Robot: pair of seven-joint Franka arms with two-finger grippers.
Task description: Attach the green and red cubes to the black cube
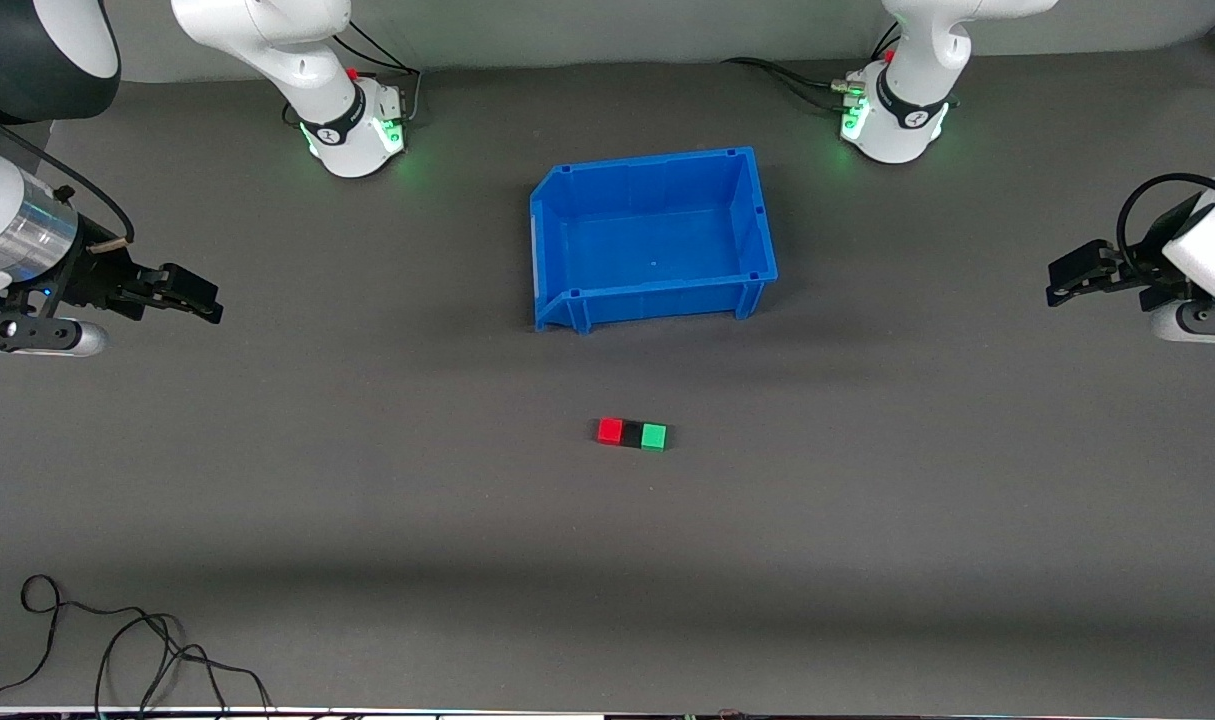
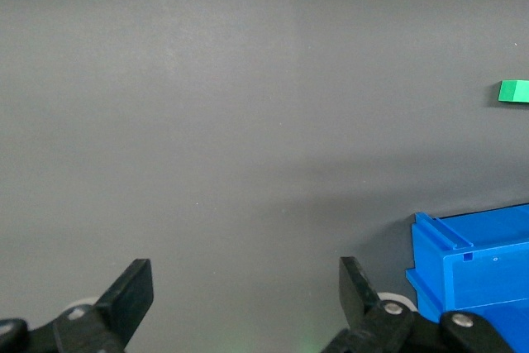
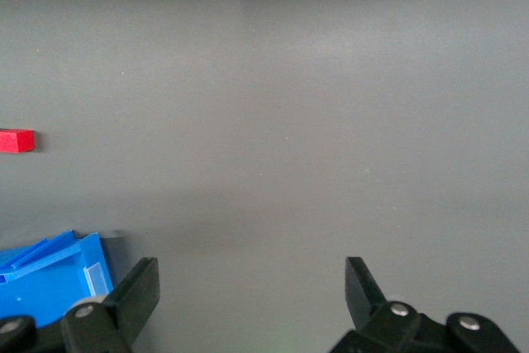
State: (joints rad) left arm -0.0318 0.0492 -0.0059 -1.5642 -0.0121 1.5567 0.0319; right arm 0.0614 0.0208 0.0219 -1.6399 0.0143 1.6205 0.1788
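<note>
The right gripper [image 1: 202, 300] is hanging over bare grey surface [image 1: 367, 520] at the right arm's end, well apart from the cubes, and in the right wrist view its jaws are standing spread wide with nothing between them. Both arms are waiting.

Toward the middle, the blue bin [image 1: 557, 250] is sitting empty, and nearer to the front camera than the bin the three cubes are lying in a tight row: the red cube [image 1: 610, 431] toward the right arm's end, the black cube [image 1: 632, 433] in between, and the green cube [image 1: 653, 437] toward the left arm's end. They are looking joined, face to face, so the task is appearing finished or nearly so.

The left gripper [image 1: 1067, 285] is hanging over the surface at the left arm's end, jaws likewise spread and empty in its wrist view.

The risk now is lying in any further approach. The black cube is hardly standing out from the mat, so a gripper aiming for it could be misjudging its edges and knocking the row apart. If the joints are only lightly seated, a sideways nudge on one coloured cube could be skewing or splitting the row, and pushing from one end only would be sliding everything along the surface.
</note>
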